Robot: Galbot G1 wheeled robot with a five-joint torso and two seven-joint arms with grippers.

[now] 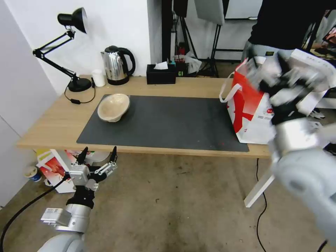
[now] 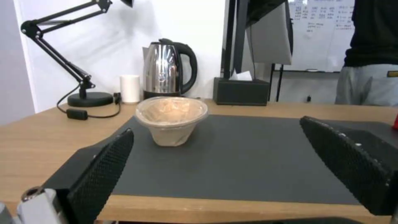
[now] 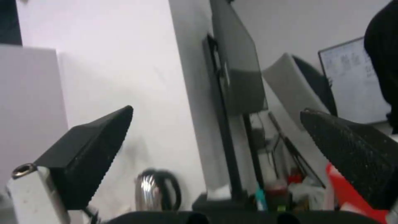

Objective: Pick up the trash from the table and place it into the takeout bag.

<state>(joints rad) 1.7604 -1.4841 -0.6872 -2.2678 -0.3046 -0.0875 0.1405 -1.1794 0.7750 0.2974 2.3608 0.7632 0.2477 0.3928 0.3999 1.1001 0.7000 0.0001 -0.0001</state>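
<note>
Raised beside the takeout bag (image 1: 250, 112), right tool (image 1: 280, 75) gapes empty; left tool (image 1: 98, 155) waits wide in front of the table (image 1: 49, 126), where the light, crushable pulp bowl (image 1: 113, 106) invites a rim grip.

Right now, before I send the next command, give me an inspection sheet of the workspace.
Surface: light-wood table with a dark grey mat; mat mostly bare.
Job's things: beige pulp bowl on the mat's far-left corner, upright; takeout bag upright at the table's right end.
Clutter: desk lamp, small white cup, kettle, black tissue box, along the far edge.
Grippers: left gripper in front of the near table edge, jaws open, empty; right gripper raised over the bag, jaws open.
Cables: lamp cord on the table; black cable on the floor.
Surroundings: person in a black top behind the bag, touching nothing.
</note>
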